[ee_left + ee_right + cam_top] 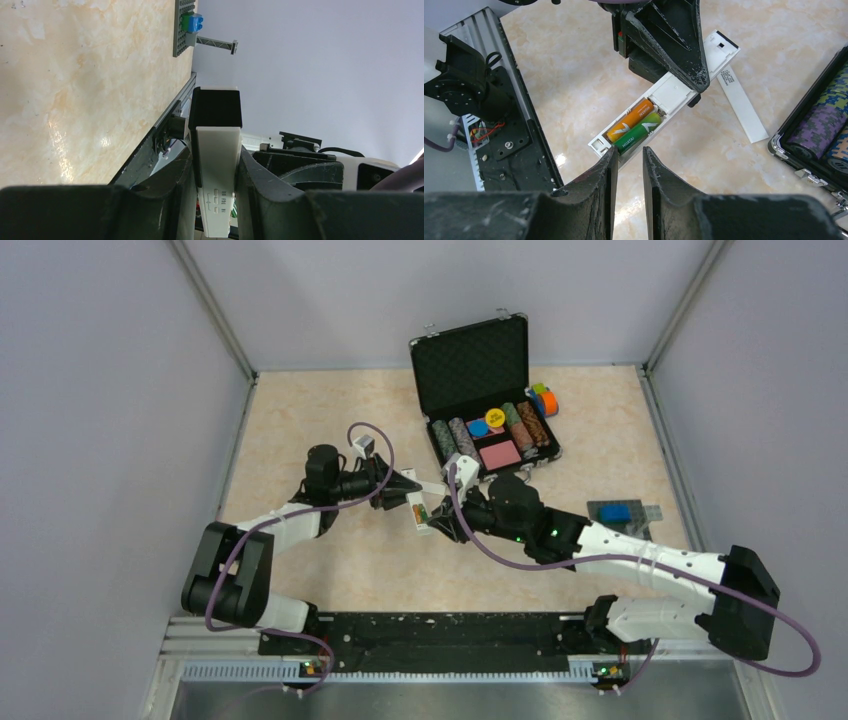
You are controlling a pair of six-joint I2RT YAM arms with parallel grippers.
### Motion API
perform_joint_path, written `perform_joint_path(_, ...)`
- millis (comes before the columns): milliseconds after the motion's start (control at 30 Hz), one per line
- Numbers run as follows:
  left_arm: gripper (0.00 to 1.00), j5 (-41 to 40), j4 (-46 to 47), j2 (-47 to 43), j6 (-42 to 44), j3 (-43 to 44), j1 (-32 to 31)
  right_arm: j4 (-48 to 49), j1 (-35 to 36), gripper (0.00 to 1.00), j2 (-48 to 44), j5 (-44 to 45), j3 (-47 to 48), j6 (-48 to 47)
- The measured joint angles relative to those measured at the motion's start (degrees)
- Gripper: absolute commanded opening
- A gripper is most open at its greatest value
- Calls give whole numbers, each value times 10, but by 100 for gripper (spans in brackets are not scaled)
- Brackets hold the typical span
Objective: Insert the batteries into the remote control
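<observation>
Clamping the light, stiff, likely slippery remote control (pixel 672 92) by its sides with my left gripper (pixel 405 487), I hold my right gripper (pixel 630 154) only slightly open, empty, just before the batteries (pixel 634 125).

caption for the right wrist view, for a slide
Left end effector holds the remote control, orange and green batteries lying in its open bay

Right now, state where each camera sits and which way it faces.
Top external: above and behind the left arm and right arm, looking down at the table.
Left wrist: looks along the left gripper, shut on the remote control, toward the baseplate.
Right wrist: looks down past the right gripper at the batteries.
Shared: all show the remote control.
</observation>
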Motion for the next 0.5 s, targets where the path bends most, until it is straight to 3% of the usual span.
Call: perform_joint_path(500, 0, -15, -9, 2, 16, 0, -8, -9, 0, 20, 13, 2, 8, 26)
